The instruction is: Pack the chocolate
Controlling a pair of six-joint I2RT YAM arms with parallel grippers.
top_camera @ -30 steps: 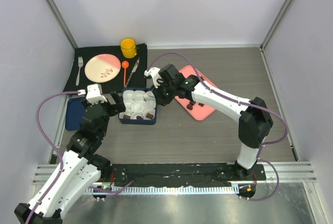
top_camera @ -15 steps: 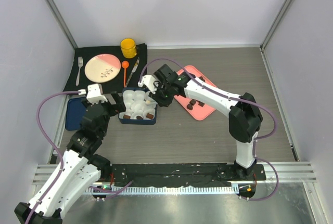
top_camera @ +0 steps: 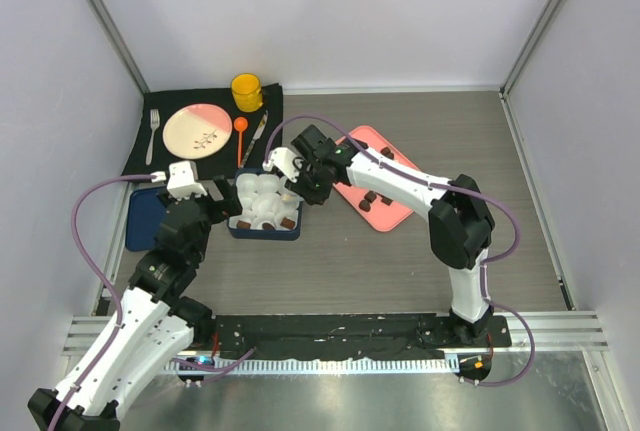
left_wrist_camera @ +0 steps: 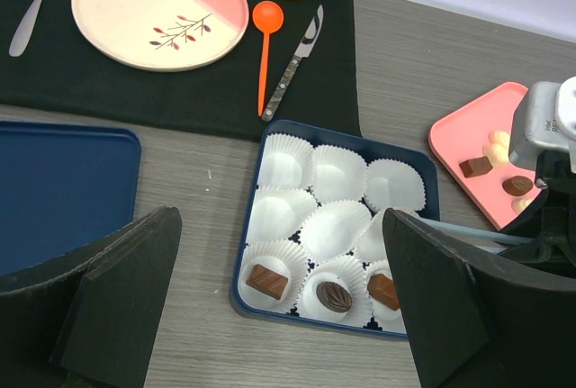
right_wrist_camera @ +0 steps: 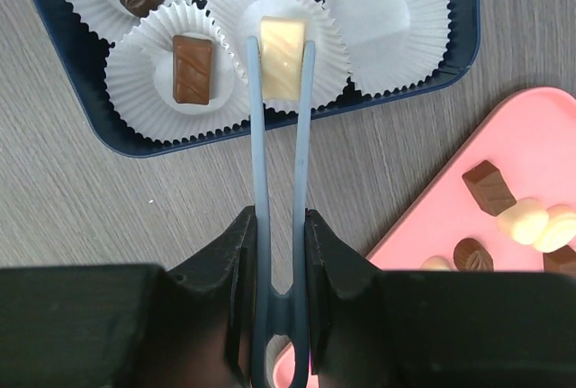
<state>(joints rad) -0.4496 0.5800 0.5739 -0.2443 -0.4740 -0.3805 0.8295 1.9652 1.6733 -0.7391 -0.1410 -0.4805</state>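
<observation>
Right wrist view, upper centre: the right gripper (right_wrist_camera: 274, 253) squeezes blue tweezers (right_wrist_camera: 256, 136), whose tips pinch a cream-white chocolate (right_wrist_camera: 281, 57) over a paper cup (right_wrist_camera: 328, 57) in the blue box (right_wrist_camera: 463, 37); left gripper (left_wrist_camera: 279, 309) gapes wide across the left wrist frame's bottom.

A black mat (top_camera: 140, 161) covers the wooden table (top_camera: 400, 271) at its 10 o'clock corner. A round plate (top_camera: 197, 131), cream with a pink part at 1 o'clock and a twig motif, lies on the mat. At the plate's 9 o'clock lies a fork (top_camera: 152, 136), tines toward 12. At its 1 o'clock stands a yellow mug (top_camera: 247, 92). At its 3 o'clock lies an orange spoon (top_camera: 240, 136), bowl toward 12, and just beyond it a knife (top_camera: 257, 138), blade toward 1. A blue tray (top_camera: 143, 219) lies just beside the mat's 6 o'clock edge, partly hidden.
</observation>
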